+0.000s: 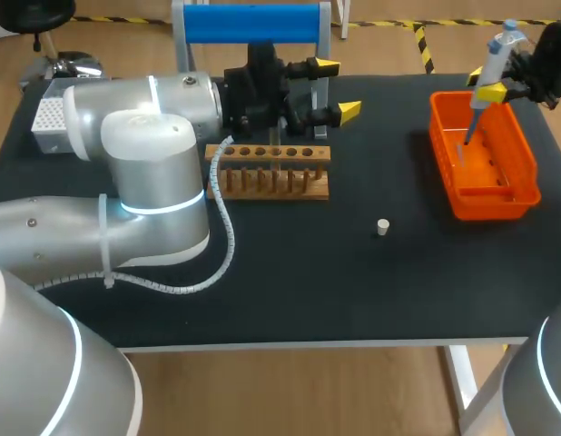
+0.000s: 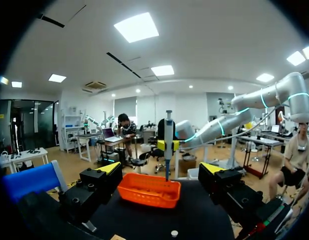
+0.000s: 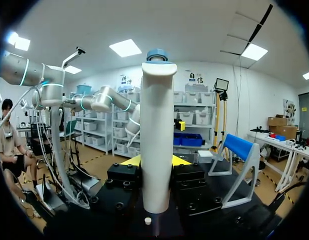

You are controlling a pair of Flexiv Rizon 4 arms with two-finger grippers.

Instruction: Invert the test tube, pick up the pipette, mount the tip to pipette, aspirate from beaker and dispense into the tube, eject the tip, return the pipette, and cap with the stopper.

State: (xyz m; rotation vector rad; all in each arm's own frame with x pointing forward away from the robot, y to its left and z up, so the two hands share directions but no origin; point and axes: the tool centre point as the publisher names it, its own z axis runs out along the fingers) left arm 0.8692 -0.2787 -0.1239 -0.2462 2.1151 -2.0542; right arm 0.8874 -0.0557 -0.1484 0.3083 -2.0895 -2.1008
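Nearest on the desk: the stopper, small and pale, stands alone, well apart from everything else.
Stopper handling: likely very light and a little soft. It could roll or skid, so pinch it across its sides from above.
Middle of the desk: a wooden rack with a row of holes. A thin tube seems to stand in it, but it is too faint to be sure.
Left hand: just beyond the rack, fingers apart, holding nothing.
Far right: an orange bin, with the right hand above its far end.
Right hand state: clamped on the pipette, a finger against its body on each side.
Pipette position: roughly upright, thick head up, thin lower end pointing down into the bin. Whether a tip is mounted I cannot tell.
Pipette handling: rigid, smooth plastic, probably light but top-heavy. The hold on the broad upper body looks sensible and leaves the plunger free, though the smooth shaft may twist in a loose grip.
Step, by my reading: ejecting the tip over the bin, or returning the pipette.
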